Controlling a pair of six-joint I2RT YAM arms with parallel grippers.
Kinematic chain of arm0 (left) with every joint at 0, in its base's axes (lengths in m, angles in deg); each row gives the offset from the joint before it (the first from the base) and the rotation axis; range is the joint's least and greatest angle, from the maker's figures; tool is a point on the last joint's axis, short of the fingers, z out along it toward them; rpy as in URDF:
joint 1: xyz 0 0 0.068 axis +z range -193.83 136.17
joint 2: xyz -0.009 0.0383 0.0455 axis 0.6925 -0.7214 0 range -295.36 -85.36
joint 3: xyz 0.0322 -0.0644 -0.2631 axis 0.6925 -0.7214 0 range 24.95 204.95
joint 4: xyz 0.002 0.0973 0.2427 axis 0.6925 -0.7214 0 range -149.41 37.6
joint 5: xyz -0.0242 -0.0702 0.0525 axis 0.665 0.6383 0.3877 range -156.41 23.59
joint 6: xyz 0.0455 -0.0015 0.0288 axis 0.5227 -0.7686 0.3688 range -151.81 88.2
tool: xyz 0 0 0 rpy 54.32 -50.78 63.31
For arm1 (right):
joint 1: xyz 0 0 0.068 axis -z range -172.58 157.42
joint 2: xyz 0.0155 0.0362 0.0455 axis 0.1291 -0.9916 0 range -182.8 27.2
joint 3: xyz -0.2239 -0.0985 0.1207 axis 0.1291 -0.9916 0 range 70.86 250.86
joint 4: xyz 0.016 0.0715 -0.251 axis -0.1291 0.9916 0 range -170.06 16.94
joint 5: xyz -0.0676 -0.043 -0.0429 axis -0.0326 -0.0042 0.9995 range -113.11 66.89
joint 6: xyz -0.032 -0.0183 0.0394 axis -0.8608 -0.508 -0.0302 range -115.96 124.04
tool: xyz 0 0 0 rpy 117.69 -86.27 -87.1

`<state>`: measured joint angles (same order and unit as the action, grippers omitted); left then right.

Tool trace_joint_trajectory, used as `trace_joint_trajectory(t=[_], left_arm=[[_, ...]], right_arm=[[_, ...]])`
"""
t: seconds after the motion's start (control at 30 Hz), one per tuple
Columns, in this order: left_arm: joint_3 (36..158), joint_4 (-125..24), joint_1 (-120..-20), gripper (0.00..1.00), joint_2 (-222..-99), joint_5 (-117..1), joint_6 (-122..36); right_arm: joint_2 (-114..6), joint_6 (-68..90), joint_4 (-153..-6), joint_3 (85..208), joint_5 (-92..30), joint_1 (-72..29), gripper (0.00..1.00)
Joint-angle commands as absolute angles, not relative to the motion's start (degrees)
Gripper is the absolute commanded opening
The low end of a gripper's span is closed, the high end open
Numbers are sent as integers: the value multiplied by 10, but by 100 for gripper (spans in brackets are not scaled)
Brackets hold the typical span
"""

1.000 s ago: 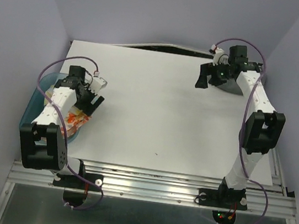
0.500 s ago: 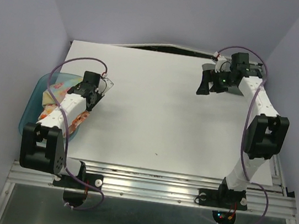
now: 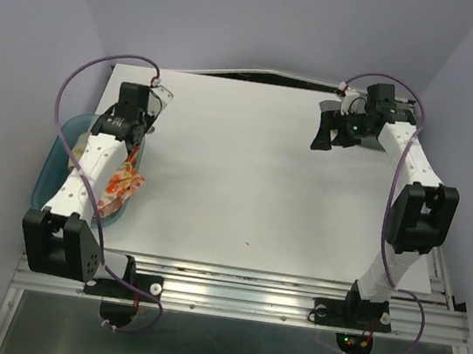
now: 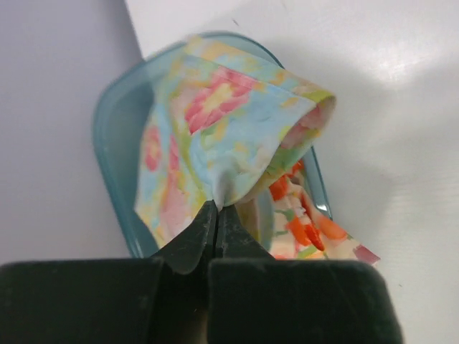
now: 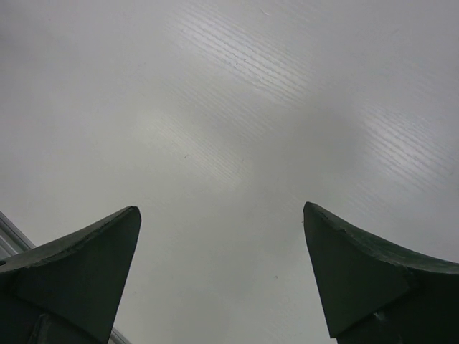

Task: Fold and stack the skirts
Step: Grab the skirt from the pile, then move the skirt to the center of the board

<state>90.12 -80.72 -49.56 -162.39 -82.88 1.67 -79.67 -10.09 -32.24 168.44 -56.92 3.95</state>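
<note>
My left gripper (image 4: pixel 217 206) is shut on a pinch of the pale yellow-blue pastel floral skirt (image 4: pixel 222 122), which hangs from the fingertips above the blue basin (image 4: pixel 107 143). Beneath it, the white skirt with orange-red flowers (image 4: pixel 308 229) spills over the basin's rim onto the table. From above, the left gripper (image 3: pixel 139 139) sits at the table's left edge, with the pastel skirt (image 3: pixel 138 159) and the orange-flowered skirt (image 3: pixel 120 187) trailing below it. My right gripper (image 3: pixel 331 129) is open at the far right; in its wrist view the right gripper (image 5: pixel 222 222) has only bare tabletop between its fingers.
The translucent blue basin (image 3: pixel 48 170) stands on the left side of the white table (image 3: pixel 254 179). Lilac walls close in the left, back and right sides. Purple cables loop over both arms.
The left gripper has closed on the pastel skirt in the basin and moved toward the far side, lifting the cloth. The right arm has shifted only slightly.
</note>
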Motion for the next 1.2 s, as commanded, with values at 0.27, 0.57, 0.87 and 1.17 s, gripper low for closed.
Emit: trace_joint_trajectory(t=[0.27,0.57,0.87,1.17], left_arm=[[1455,-948,-492,0,-1684,-621,-20],[1508,-929,-543,0,-1688,-366,-88],[1144,-820,-568,0,-1626,-172,-128],[1100,-773,-607,0,-1706,-120,-216]], right_arm=[[-777,-81,-348,1689,-603,37,100],[-760,-95,-349,1669,-615,37,100],[-736,-120,-364,1623,-678,37,100],[-597,-30,-531,1515,-737,-69,100]])
